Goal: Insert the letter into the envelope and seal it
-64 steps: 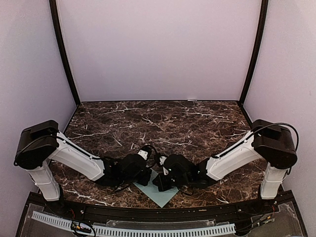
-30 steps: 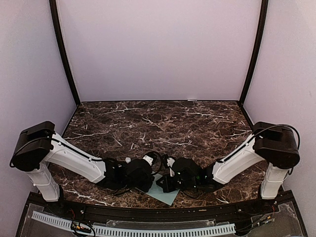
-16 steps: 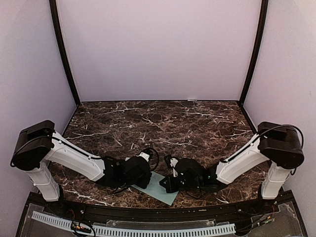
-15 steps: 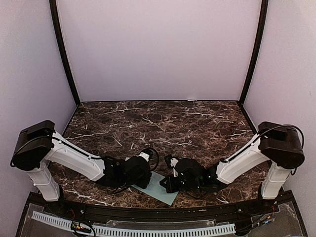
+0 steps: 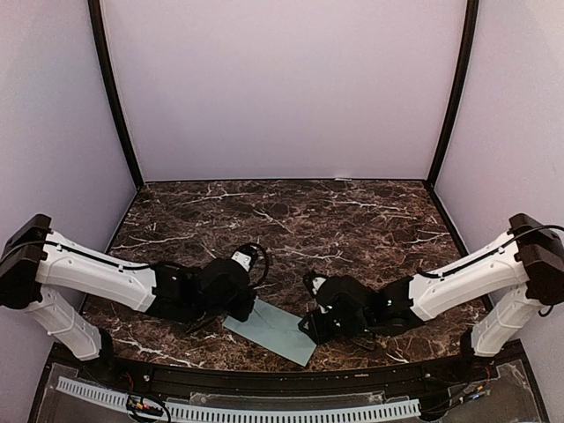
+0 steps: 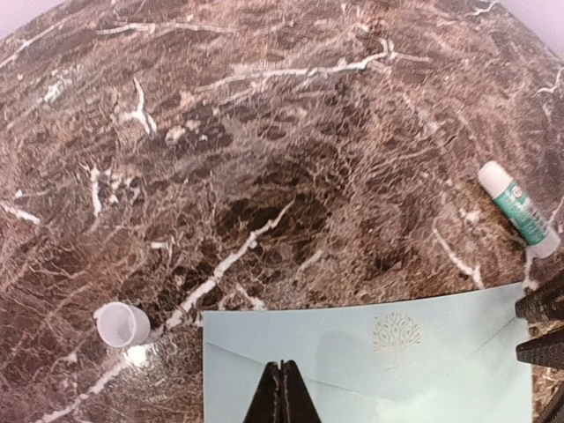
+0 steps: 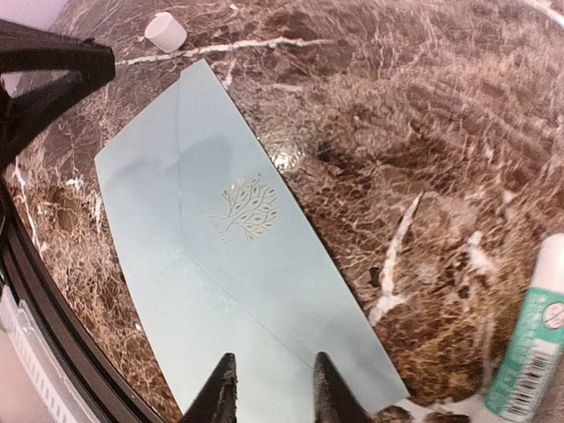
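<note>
The pale teal envelope (image 5: 275, 330) lies flat near the table's front edge, its flap folded down and a small tree emblem (image 7: 245, 210) facing up. The letter is out of view. My left gripper (image 6: 282, 381) is shut, its tips hovering over the envelope's (image 6: 379, 366) flap line with nothing between them. The left gripper (image 5: 244, 308) sits at the envelope's left end in the top view. My right gripper (image 7: 275, 392) is open over the other end of the envelope (image 7: 220, 264), nothing held between its fingers (image 7: 324, 388). From above the right gripper (image 5: 314, 327) is at the envelope's right edge.
A glue stick with a green label (image 7: 527, 357) lies on the marble to the right of the envelope, also seen as the glue stick (image 6: 517, 203) in the left wrist view. Its white cap (image 6: 122, 323) rests left of the envelope. The black front rail (image 5: 282, 379) runs just below the envelope.
Both arms have drawn apart, the left one leftward and the right one rightward, uncovering more of the envelope. The right gripper has gone from shut to open.
</note>
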### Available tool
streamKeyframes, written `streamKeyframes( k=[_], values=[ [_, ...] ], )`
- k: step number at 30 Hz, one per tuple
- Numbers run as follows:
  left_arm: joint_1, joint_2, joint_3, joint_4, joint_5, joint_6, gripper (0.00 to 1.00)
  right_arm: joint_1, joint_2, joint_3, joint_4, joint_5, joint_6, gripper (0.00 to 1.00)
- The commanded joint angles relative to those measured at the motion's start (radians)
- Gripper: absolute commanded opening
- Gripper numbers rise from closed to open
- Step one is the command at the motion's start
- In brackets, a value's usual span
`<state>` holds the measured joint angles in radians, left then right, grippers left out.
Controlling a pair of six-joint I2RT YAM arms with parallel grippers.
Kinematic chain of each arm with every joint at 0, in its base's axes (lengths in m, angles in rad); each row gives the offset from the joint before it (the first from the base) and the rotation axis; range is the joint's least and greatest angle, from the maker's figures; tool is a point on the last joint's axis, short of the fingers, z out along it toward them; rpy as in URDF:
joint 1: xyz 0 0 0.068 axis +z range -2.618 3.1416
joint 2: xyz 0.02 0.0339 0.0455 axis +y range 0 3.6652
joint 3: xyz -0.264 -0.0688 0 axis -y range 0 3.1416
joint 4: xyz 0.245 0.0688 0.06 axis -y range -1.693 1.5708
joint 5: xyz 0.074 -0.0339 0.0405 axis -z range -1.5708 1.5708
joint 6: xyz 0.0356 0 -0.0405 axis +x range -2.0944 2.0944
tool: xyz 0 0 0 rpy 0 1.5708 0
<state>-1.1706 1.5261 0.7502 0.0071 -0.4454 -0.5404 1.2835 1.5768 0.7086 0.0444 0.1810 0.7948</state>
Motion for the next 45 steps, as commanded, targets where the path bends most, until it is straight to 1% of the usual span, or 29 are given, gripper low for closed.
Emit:
streamKeyframes(
  k=[1, 3, 6, 8, 11, 15, 21, 28, 33, 37, 45],
  values=[
    [0.002, -0.134, -0.036, -0.060, -0.034, 0.030, 0.04, 0.005, -0.091, 0.082, -0.269, 0.099, -0.042, 0.35],
    [0.002, -0.187, -0.059, -0.060, -0.041, 0.036, 0.08, 0.003, -0.113, 0.121, -0.374, 0.128, -0.042, 0.39],
    [0.002, -0.247, -0.086, -0.068, -0.049, 0.044, 0.19, -0.017, -0.123, 0.190, -0.543, 0.161, -0.036, 0.41],
    [0.003, -0.264, -0.094, -0.076, -0.055, 0.047, 0.23, -0.042, -0.113, 0.232, -0.638, 0.161, -0.042, 0.43],
    [0.007, -0.281, -0.102, -0.078, -0.056, 0.051, 0.27, -0.085, -0.075, 0.296, -0.760, 0.146, -0.065, 0.44],
    [0.010, -0.295, -0.114, -0.064, -0.036, 0.060, 0.31, -0.156, -0.015, 0.364, -0.863, 0.104, -0.116, 0.46],
    [0.013, -0.299, -0.118, -0.065, -0.028, 0.063, 0.34, -0.235, 0.075, 0.427, -0.896, 0.015, -0.197, 0.48],
    [0.015, -0.308, -0.125, -0.057, -0.021, 0.066, 0.38, -0.292, 0.160, 0.440, -0.832, -0.087, -0.257, 0.47],
    [0.017, -0.309, -0.126, -0.058, -0.021, 0.068, 0.39, -0.308, 0.203, 0.446, -0.808, -0.120, -0.274, 0.45],
    [0.017, -0.312, -0.127, -0.058, -0.020, 0.068, 0.39, -0.312, 0.231, 0.450, -0.800, -0.130, -0.277, 0.40],
    [0.017, -0.324, -0.130, -0.060, -0.021, 0.066, 0.39, -0.312, 0.258, 0.426, -0.782, -0.146, -0.249, 0.22]
  ],
)
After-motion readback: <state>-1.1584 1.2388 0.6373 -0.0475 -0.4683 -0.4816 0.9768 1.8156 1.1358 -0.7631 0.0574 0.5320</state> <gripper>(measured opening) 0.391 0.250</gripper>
